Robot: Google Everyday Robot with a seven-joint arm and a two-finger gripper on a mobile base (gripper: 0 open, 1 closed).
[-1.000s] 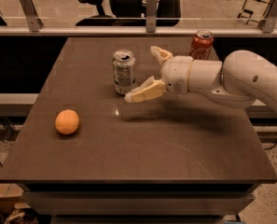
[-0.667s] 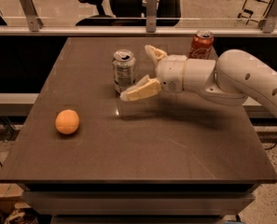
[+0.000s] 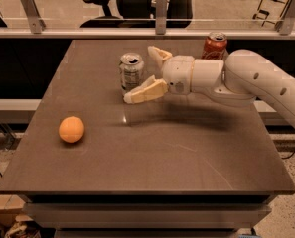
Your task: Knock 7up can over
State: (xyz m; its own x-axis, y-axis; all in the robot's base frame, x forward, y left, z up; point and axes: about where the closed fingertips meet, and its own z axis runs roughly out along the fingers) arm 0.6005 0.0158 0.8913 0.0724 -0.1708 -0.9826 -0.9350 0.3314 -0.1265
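The 7up can [image 3: 131, 71] is a silver-grey can with a pale label and a pull-tab top. It stands upright on the brown table [image 3: 147, 152], towards the back middle. My gripper [image 3: 141, 74] comes in from the right, just above the table. It is open, with one cream finger [image 3: 159, 56] behind and to the right of the can and the other finger [image 3: 145, 92] in front of it, its tip at the can's base. The can's right side sits at the mouth of the fingers.
A red Coca-Cola can [image 3: 214, 45] stands upright at the back right, behind my arm [image 3: 246, 78]. An orange [image 3: 71, 129] lies on the left part of the table. A railing with posts [image 3: 160, 9] and office chairs are behind the table.
My gripper has slid left towards the 7up can, so its open fingers now reach around the can's right side. The can stays upright in place.
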